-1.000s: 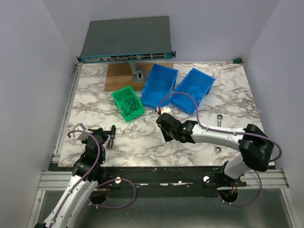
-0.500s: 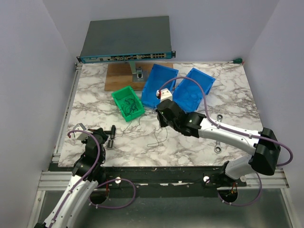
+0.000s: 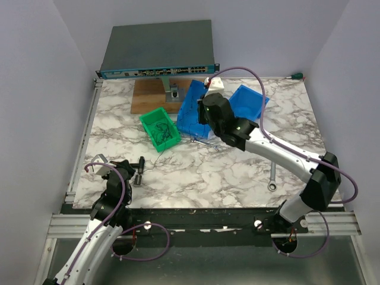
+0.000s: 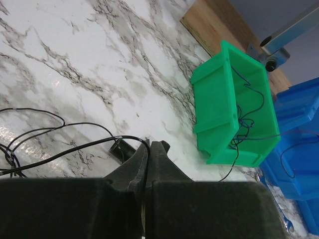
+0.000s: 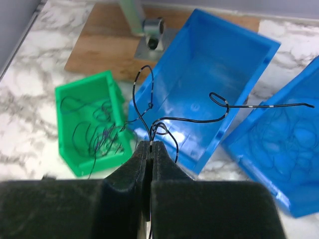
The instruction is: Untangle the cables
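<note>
My right fingers (image 5: 151, 145) were clamped on a black cable (image 5: 249, 106) whose loose length ran toward three o'clock above the blue bin (image 5: 199, 64); my left fingers (image 4: 149, 149), closed on a black cable, sat well away.

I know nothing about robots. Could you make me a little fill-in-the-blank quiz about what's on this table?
The right jaws pinch a thin ____ wire. The small bin holding tangled wires is coloured ____. Beside it stand ____ blue bins. The left jaws are ____ (open or shut).
Missing words: black; green; two; shut.
</note>
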Controlling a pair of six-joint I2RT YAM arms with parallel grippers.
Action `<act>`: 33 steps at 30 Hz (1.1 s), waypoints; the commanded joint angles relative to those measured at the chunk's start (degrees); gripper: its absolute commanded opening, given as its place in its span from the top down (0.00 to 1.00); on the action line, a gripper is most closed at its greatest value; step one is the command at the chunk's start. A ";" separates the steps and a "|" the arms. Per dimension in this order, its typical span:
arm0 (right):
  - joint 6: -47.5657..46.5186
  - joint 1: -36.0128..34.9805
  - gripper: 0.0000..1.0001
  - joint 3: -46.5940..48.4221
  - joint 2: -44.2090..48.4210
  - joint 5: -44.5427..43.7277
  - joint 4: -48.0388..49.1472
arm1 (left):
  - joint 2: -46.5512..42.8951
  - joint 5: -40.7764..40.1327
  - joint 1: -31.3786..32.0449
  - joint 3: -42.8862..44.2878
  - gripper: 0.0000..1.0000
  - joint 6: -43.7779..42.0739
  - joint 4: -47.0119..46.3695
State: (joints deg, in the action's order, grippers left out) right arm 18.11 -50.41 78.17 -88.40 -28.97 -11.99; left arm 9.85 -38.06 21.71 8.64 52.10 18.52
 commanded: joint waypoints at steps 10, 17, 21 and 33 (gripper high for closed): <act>-1.33 9.44 0.99 15.02 -12.17 -3.39 4.11 | -0.62 -0.23 -0.07 -0.56 1.00 0.04 0.31; -2.91 9.73 0.99 15.99 -9.07 -2.88 2.66 | -0.51 -0.02 -0.08 -0.56 1.00 -0.09 0.03; -1.00 9.72 0.99 15.10 -6.59 11.92 -3.08 | -0.26 0.22 -0.01 -0.56 1.00 -0.50 -0.50; 3.05 0.42 0.99 3.00 -4.92 37.80 -9.85 | -0.02 0.42 -0.01 -0.56 1.00 -0.77 -0.76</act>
State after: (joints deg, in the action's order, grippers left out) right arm 20.53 -46.54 83.13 -95.92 0.30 -19.11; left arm 9.82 -38.06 21.71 8.64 52.05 18.48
